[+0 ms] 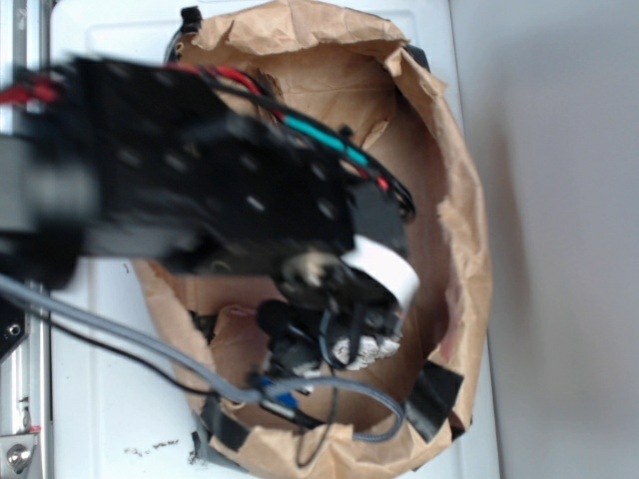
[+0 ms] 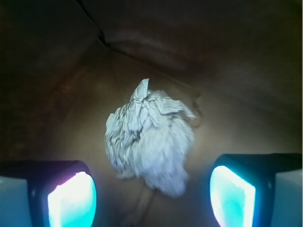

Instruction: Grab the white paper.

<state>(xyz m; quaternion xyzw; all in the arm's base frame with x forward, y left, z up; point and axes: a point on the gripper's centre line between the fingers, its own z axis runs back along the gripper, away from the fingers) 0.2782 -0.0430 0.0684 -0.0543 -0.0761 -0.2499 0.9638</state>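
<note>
- We see the white paper (image 2: pixel 149 142), a crumpled wad, lying on the brown paper bag lining (image 2: pixel 227 75).
- Our gripper (image 2: pixel 151 194) hangs over it, fingers (image 2: pixel 71 198) spread wide either side, touching nothing.
- From outside, the arm (image 1: pixel 200 170) reaches into the bag (image 1: pixel 459 200), with the wad (image 1: pixel 361 348) just beneath it.

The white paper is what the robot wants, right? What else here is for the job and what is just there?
For the job:
- white paper, crumpled, lying between the open fingers
- gripper, open, not touching it

Just there:
- brown paper bag lining the bin
- grey cables across the bag's rim
- black tape on the bag
</note>
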